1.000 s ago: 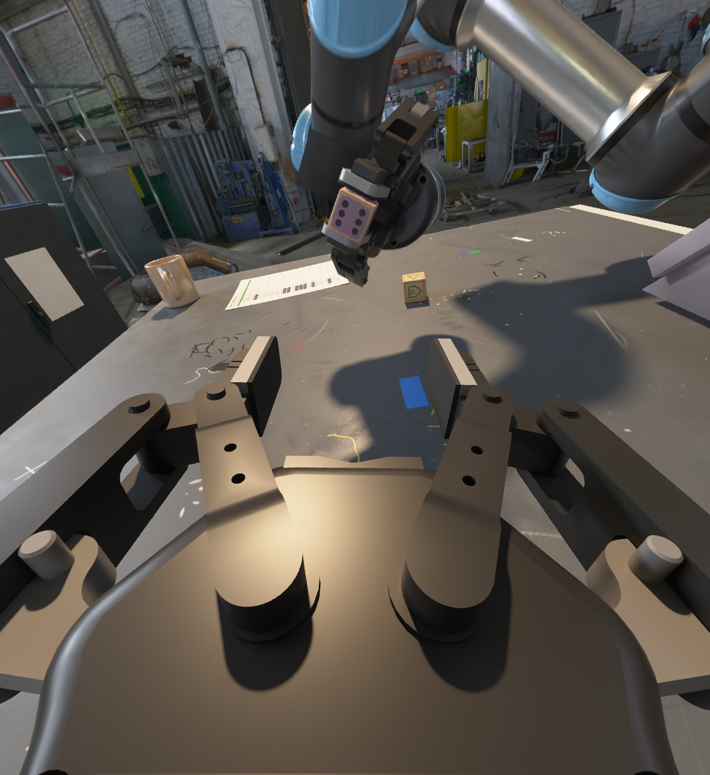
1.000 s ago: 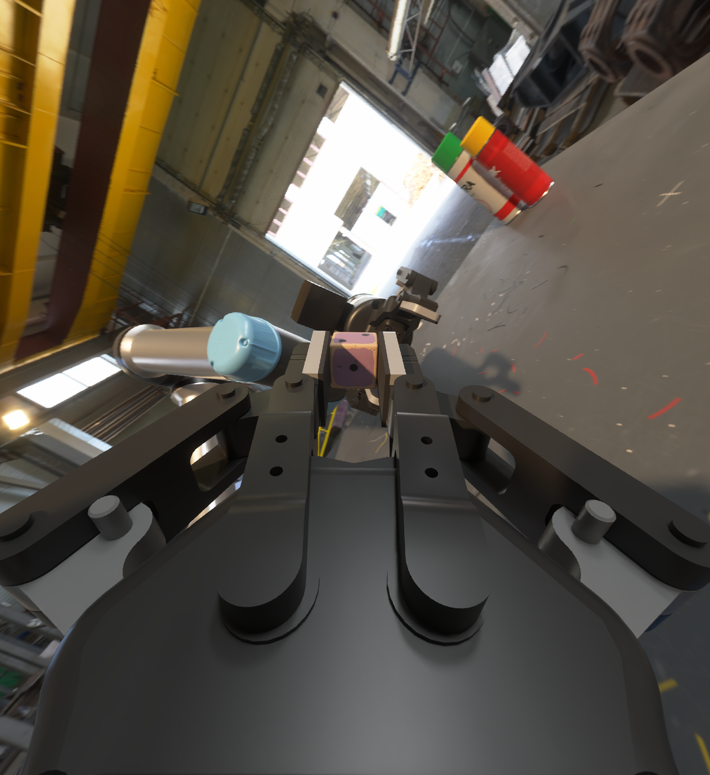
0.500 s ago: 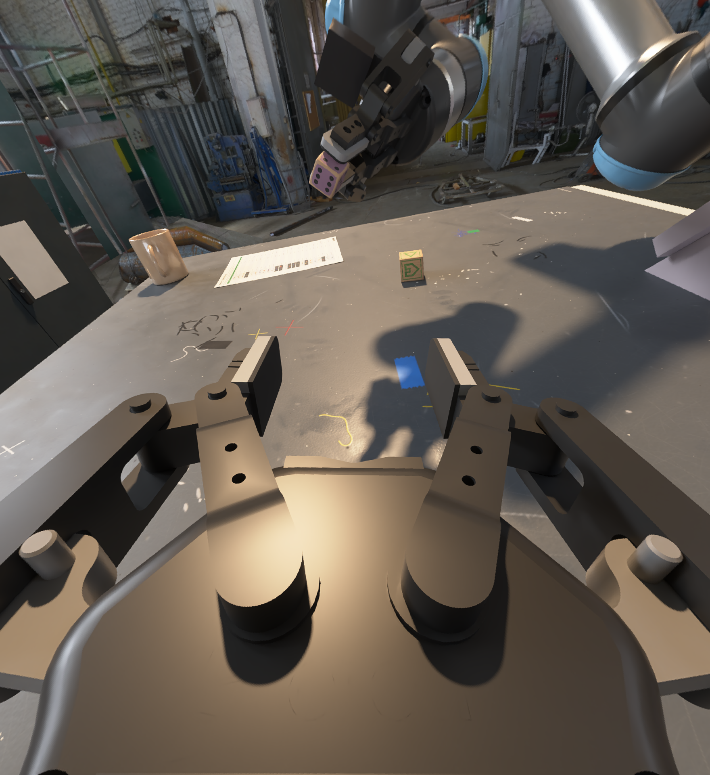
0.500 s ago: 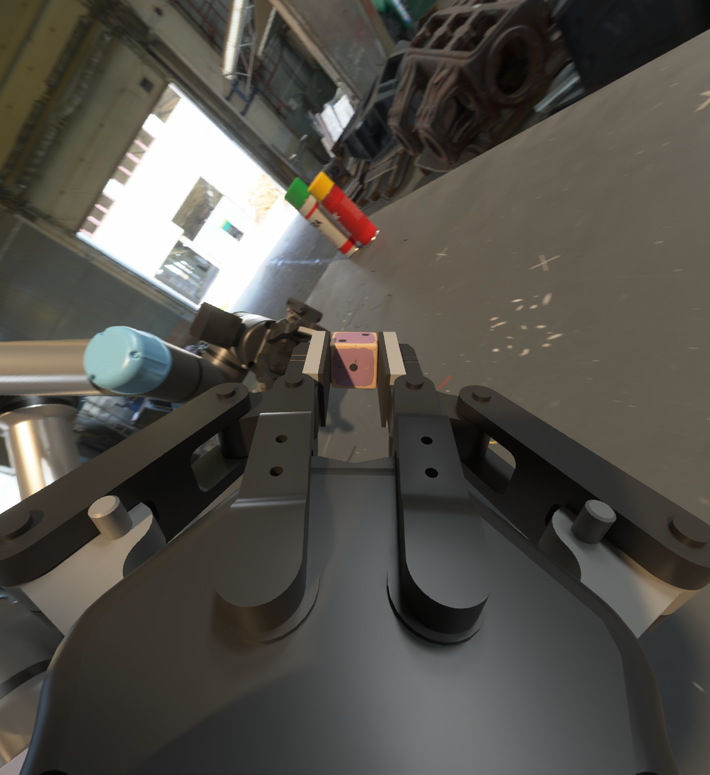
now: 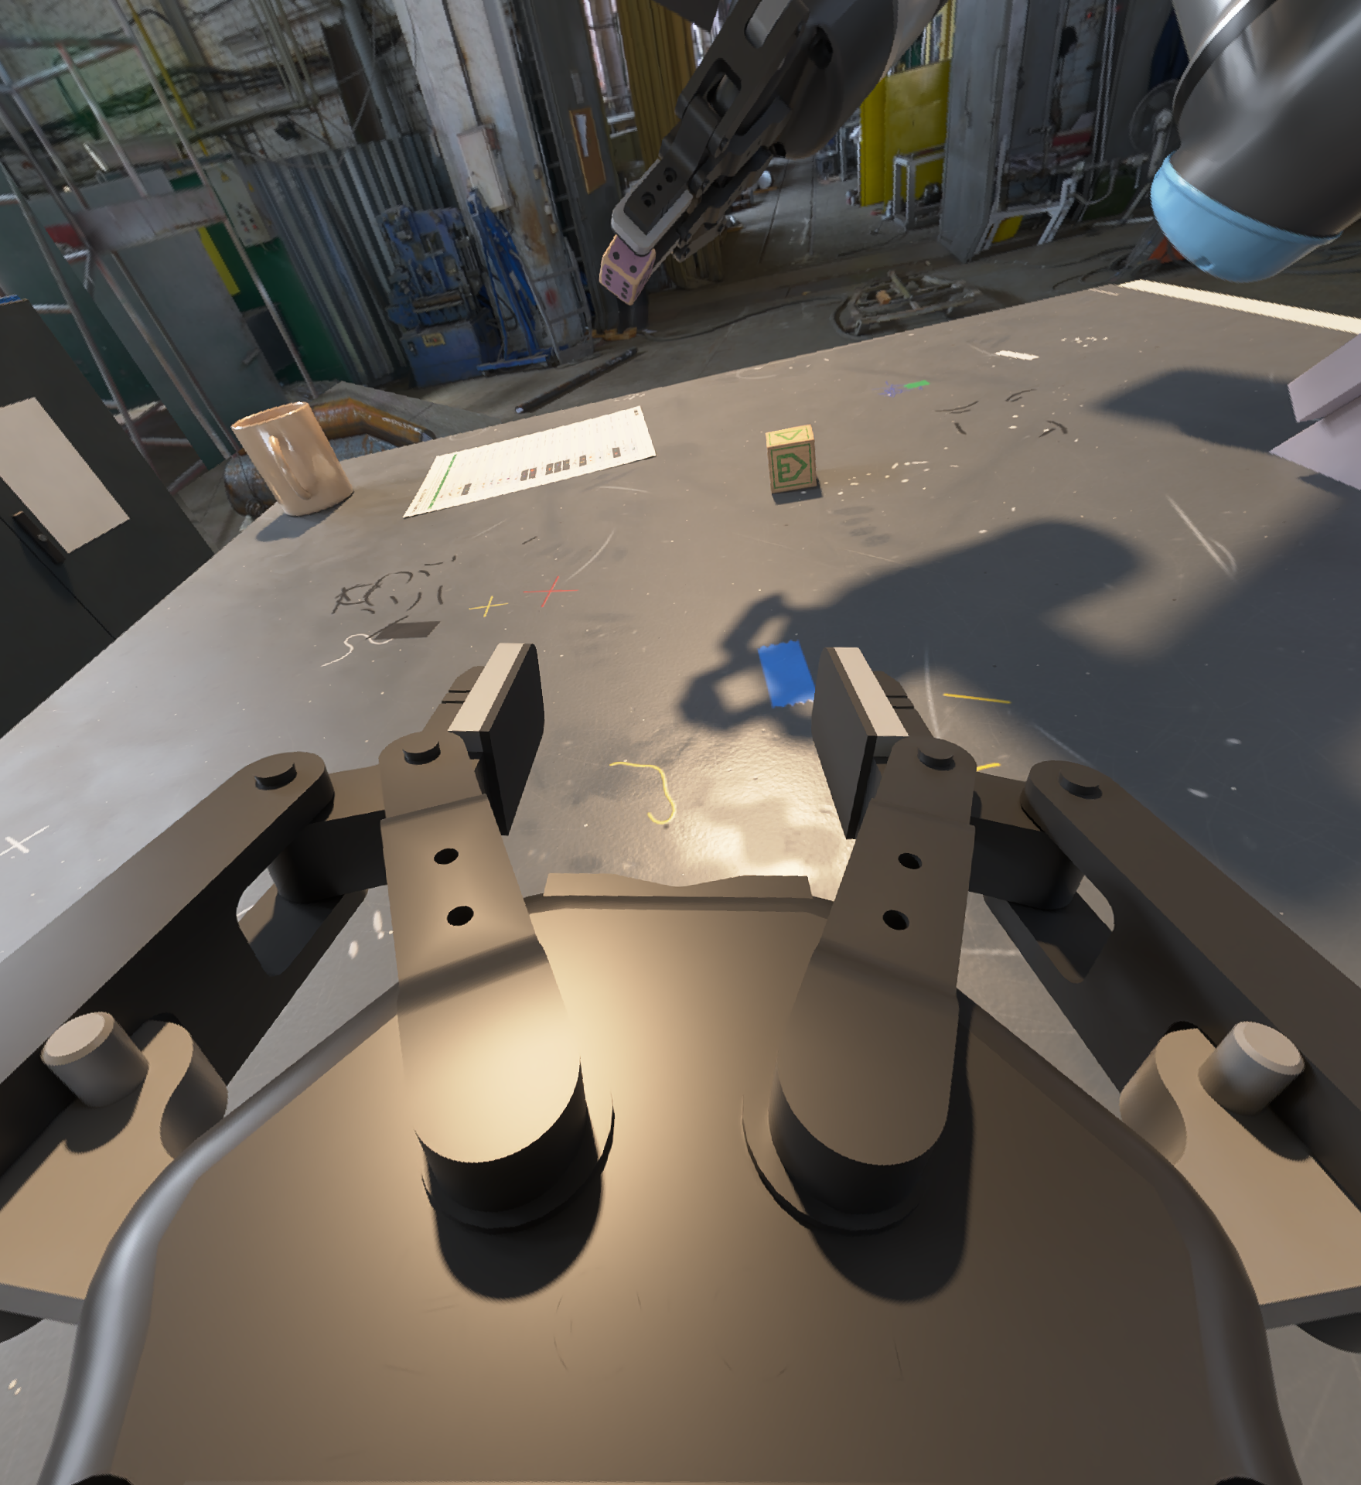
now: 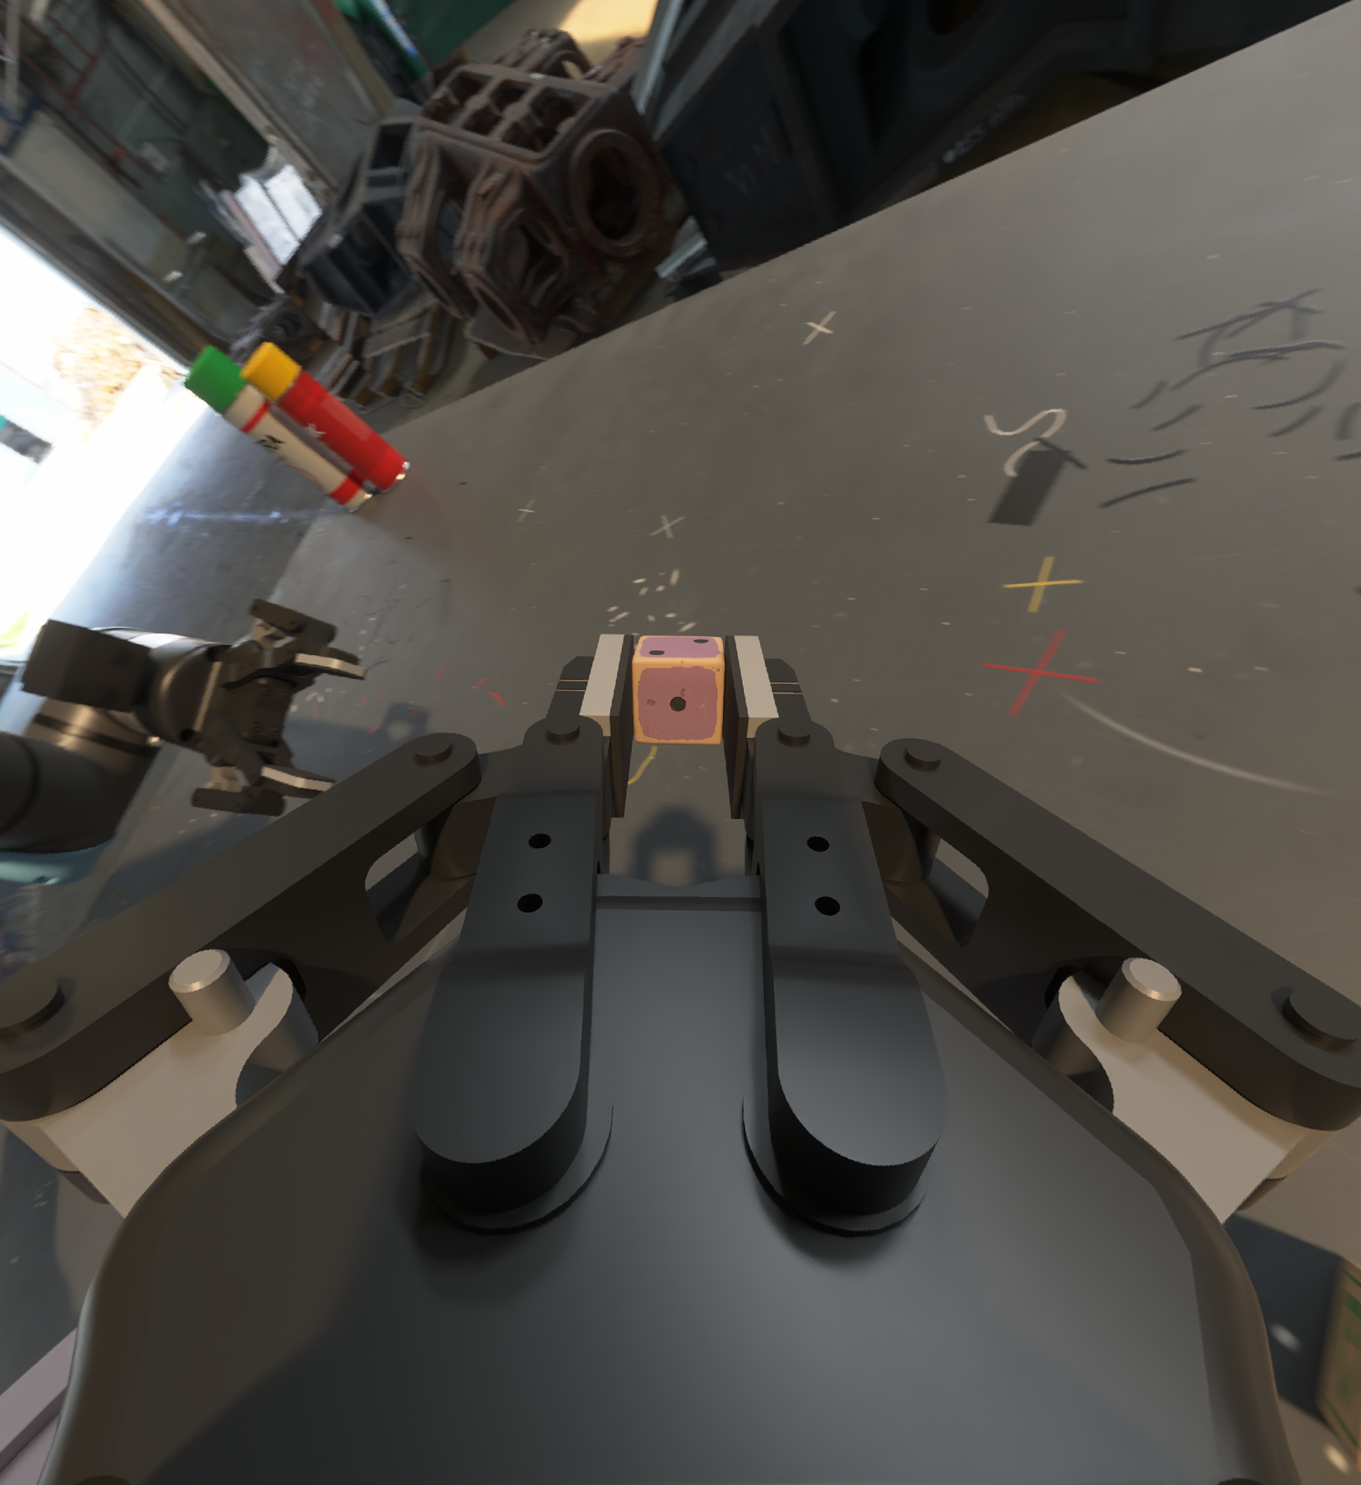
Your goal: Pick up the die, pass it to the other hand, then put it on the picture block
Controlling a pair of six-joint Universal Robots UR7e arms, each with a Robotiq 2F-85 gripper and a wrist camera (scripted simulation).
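High over the worktop (image 5: 982, 562), the right gripper's (image 6: 677, 699) fingers (image 6: 605, 675) are pinching the die (image 6: 677, 703) near its tip, risking slippage, while the left gripper (image 5: 677, 723) is gaping empty and the picture block (image 5: 790, 462) is sitting at its one o'clock.

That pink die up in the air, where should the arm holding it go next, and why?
Probably across and down toward the picture block. The right gripper is shut on the die and holds it high above the table, while the left gripper is open and empty. The block stands bare, so the die likely only needs carrying over and setting on top.
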